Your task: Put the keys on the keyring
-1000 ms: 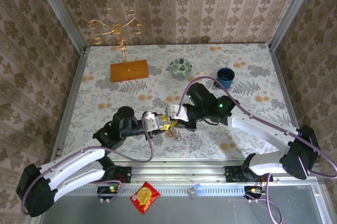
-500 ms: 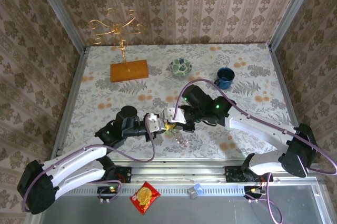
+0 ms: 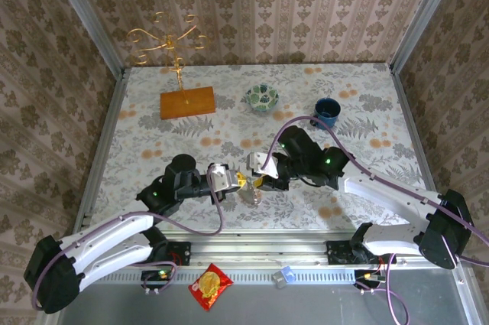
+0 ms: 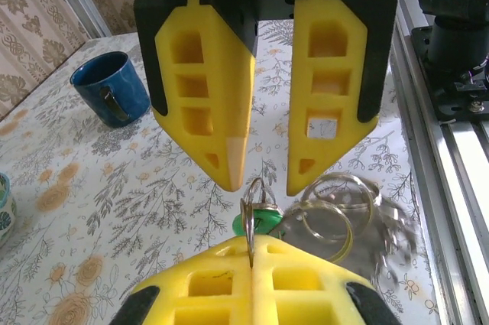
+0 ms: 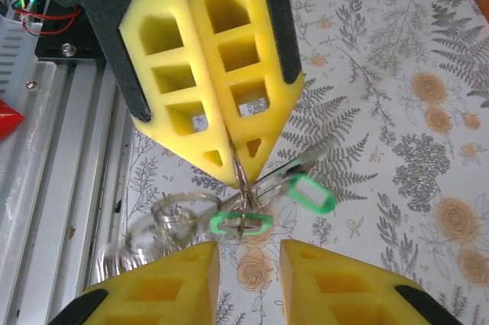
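Threading looks to be the step in hand. Left gripper (image 5: pixel 235 172) has its yellow foam fingers pressed together on the keyring (image 4: pixel 249 206), a thin steel wire loop held edge-up well above the floral counter (image 4: pixel 114 187). Right gripper (image 4: pixel 263 183) faces it, fingers apart and empty. Green plastic-headed keys (image 5: pixel 241 223) hang at the loop; whether they are threaded cannot be told. Next move probably calls for a precise pinch on one key.

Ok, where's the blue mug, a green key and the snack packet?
blue mug (image 3: pixel 327 111), top view, its middle.
green key (image 4: pixel 265 222), left wrist view, its green head.
snack packet (image 3: pixel 210 285), top view, its middle.
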Robot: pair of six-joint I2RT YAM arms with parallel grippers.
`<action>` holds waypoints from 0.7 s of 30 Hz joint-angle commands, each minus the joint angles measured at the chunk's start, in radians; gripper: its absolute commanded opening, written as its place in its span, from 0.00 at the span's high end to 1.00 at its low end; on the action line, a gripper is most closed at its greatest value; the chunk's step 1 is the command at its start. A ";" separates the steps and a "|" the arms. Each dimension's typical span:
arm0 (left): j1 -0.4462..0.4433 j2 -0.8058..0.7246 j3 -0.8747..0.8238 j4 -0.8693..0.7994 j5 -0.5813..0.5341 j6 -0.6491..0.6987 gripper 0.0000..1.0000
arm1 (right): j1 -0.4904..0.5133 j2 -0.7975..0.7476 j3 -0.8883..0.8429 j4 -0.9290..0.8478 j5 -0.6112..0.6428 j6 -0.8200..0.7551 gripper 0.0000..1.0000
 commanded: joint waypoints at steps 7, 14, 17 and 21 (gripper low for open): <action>0.007 -0.017 -0.012 0.069 0.018 -0.023 1.00 | -0.001 -0.002 -0.019 0.070 -0.043 0.052 0.73; 0.007 -0.020 -0.017 0.079 0.021 -0.025 1.00 | -0.006 0.006 -0.012 0.067 -0.054 0.058 0.88; 0.007 -0.026 -0.021 0.085 0.021 -0.025 1.00 | -0.018 0.010 -0.008 0.049 -0.042 0.062 0.95; 0.008 -0.035 -0.039 0.127 0.017 -0.030 1.00 | -0.041 0.029 -0.009 0.029 -0.016 0.056 1.00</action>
